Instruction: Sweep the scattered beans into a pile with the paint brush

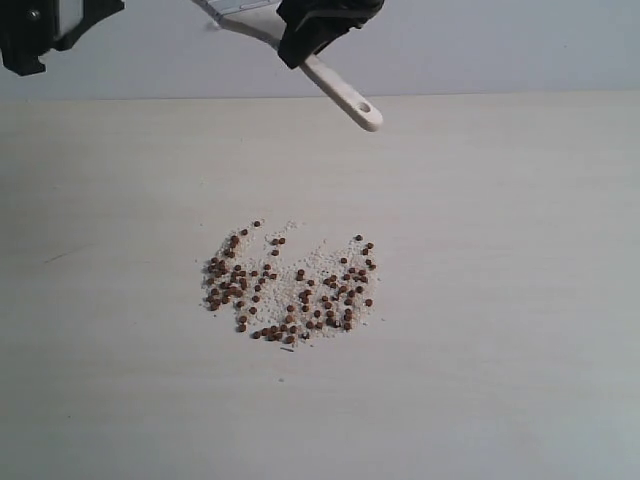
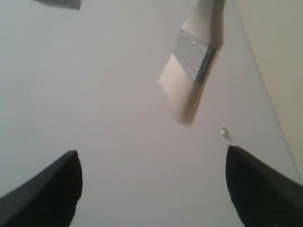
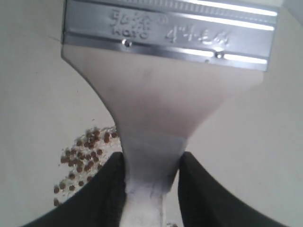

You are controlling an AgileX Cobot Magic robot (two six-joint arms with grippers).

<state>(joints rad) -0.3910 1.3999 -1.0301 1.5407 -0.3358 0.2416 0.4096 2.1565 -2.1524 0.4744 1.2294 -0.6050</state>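
The right gripper (image 3: pixel 151 194) is squeezing the handle of the paint brush (image 3: pixel 165 104) tight between its two black fingers. It is holding the brush up by the far edge of the table (image 1: pixel 520 300) (the handle end with the hole is poking out toward the beans). The beans (image 1: pixel 290 290) are lying in a loose patch with white crumbs in the middle of the table, well apart from the brush. The left gripper (image 2: pixel 151 189) is hanging at the far left corner with its fingers spread wide, holding nothing.
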